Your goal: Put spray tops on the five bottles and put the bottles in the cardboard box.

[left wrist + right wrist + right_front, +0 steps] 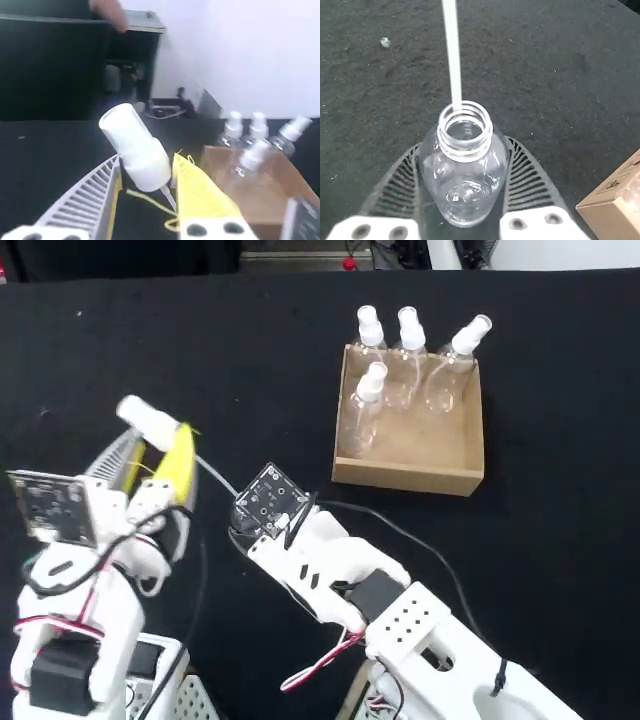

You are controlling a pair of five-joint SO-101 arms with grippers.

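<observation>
Right hand [465,147] gripped the fifth bottle [465,175]; left hand [146,160] gripped its top [132,140], tube [451,50] at the neck [465,132]; next, lower and seat it.

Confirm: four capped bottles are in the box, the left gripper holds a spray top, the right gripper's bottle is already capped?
No: the right wrist view shows the bottle in the right gripper uncapped, neck open. The rest holds.

White arms [335,562] with ribbed fingers [395,190], one yellow, black cables [400,532].
</observation>
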